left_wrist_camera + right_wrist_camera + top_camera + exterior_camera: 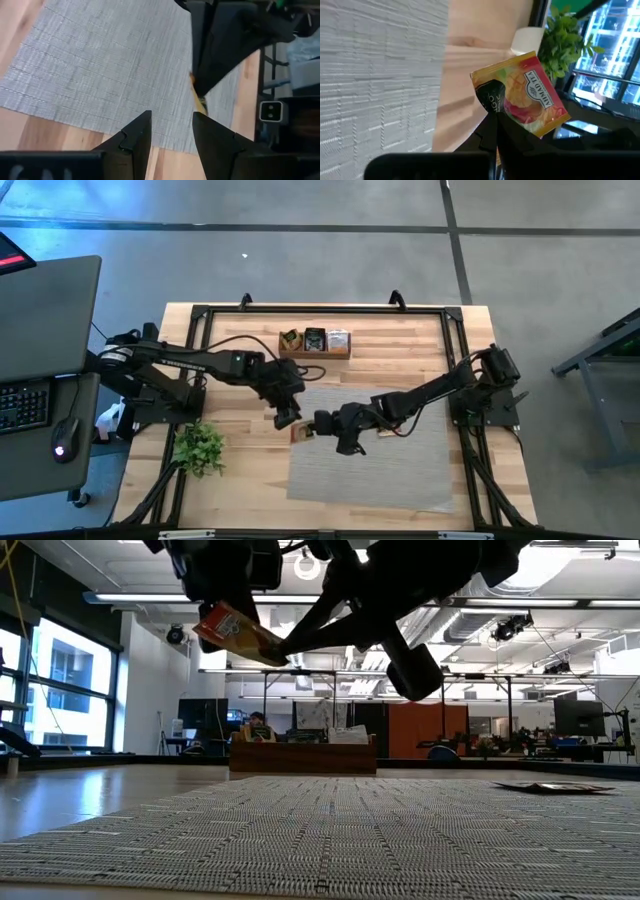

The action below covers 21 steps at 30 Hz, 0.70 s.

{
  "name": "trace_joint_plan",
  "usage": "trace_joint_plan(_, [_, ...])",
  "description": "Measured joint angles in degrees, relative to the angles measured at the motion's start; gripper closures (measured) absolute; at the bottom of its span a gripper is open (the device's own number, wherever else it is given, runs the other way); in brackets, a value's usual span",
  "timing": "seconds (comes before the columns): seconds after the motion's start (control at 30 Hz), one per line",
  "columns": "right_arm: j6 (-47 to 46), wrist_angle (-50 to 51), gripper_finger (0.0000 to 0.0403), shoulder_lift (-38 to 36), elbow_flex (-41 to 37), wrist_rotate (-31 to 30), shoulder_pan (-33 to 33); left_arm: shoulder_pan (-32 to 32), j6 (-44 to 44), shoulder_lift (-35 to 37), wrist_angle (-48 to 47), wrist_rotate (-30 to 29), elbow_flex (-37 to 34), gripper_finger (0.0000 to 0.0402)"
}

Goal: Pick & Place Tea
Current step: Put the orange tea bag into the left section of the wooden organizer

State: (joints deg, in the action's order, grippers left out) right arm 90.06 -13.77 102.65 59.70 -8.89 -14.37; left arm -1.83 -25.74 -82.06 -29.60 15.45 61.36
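Observation:
An orange-yellow and red tea sachet [530, 95] hangs in the air, held by my right gripper [318, 425] over the left edge of the grey mat [370, 450]. It also shows in the low view as the sachet [235, 632], well above the mat. A dark piece with pale lettering [490, 97] sits against it at the fingers; whether this is a second sachet I cannot tell. My left gripper [172, 132] is open and hovers just left of the right one, touching nothing. More sachets stand in the wooden tray [315, 343]. My right gripper pinches the orange-yellow sachet between its two fingers at one lower corner [506, 114], the fingers [492, 132] reaching toward the table's left side. The sachet is lifted clear of the mat and stands tilted above the fingertips, its printed face toward the wrist camera.
The green plant [200, 448] stands on the wood left of the mat, well to the left of both grippers. One flat sachet [553, 786] lies on the mat's right part. The tray sits at the far edge, with black frame rails around the table. The mat's near half is bare.

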Motion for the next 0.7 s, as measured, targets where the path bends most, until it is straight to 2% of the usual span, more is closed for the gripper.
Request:
trace_joint_plan(0.5, [1.8,0.6,0.0403,0.0,0.0,-4.8,0.3,0.0,0.6,0.0,0.4,0.3,0.0,0.0260])
trace_joint_plan(0.7, [1.1,0.8,0.0403,0.0,0.0,-4.2,0.5,0.0,0.6,0.0,0.4,0.3,0.0,0.0260])
